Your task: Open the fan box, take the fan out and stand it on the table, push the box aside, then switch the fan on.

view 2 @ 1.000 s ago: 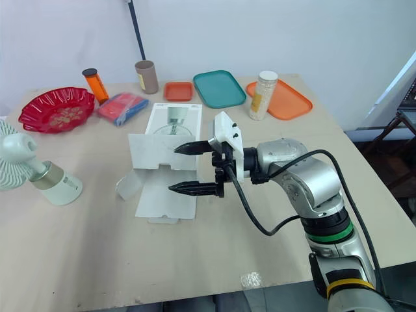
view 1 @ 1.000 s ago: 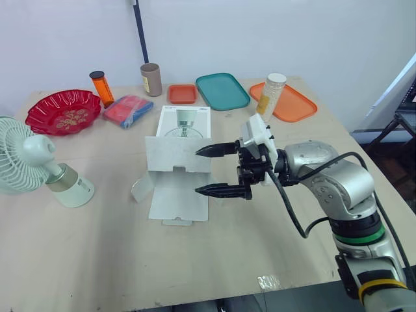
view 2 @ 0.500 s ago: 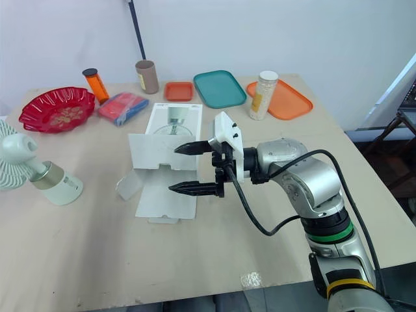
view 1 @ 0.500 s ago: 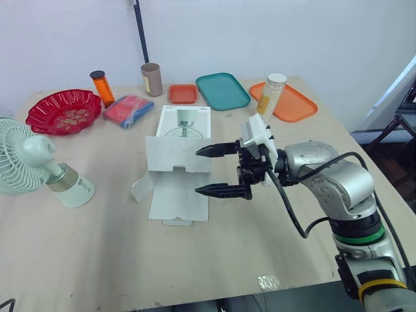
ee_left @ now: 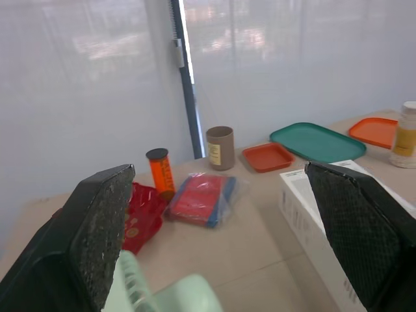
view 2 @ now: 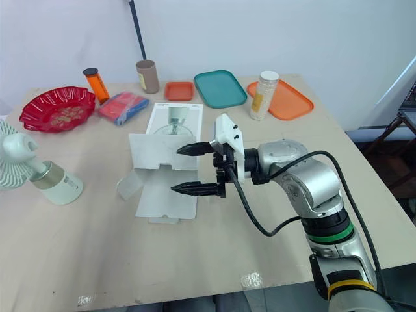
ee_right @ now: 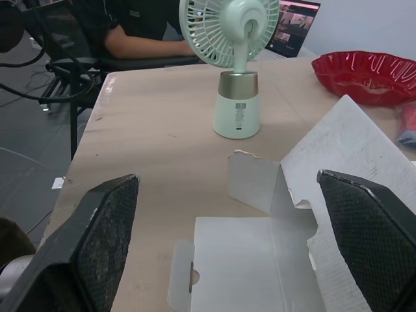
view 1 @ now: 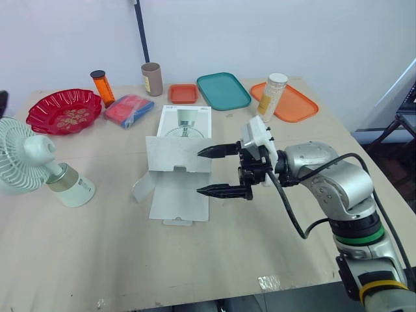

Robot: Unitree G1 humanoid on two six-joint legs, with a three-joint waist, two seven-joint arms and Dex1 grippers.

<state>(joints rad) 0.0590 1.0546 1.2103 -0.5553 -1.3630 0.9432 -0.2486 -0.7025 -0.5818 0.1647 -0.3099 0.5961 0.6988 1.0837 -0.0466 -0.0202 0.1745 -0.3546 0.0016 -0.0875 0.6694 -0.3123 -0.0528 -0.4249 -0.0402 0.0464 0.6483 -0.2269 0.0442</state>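
From the head camera, the mint-green fan (view 1: 32,156) is standing upright on its base at the left side of the worktop (view 1: 195,260), so the step in hand is probably pushing the box aside. The white fan box (view 1: 179,162) is lying mid-worktop with its flaps splayed open. The right end effector (view 1: 199,172) is hovering at the box's right edge with its two black fingers spread wide and gripping nothing, likely so they can shove rather than grasp; whether they are touching the cardboard I cannot tell. A leftward shove would be heading toward the fan. Beyond the box, a small orange tray (view 1: 182,93), a teal tray (view 1: 223,90), a red-and-blue packet (view 1: 129,109) and a red bowl (view 1: 64,110) are crowding the far edge, while a white-capped jar (view 1: 272,96) is standing by a larger orange tray (view 1: 292,104).

In the left wrist view, the left end effector (ee_left: 221,170) is also gaping open and empty, looking past the fan's green body toward an orange bottle (ee_left: 160,170) and a brown cup (ee_left: 220,147).

In the right wrist view, the open flaps are lying just below the spread fingers, with the fan standing well beyond them — and a seated person (ee_right: 136,32) is waiting past the worktop's end.
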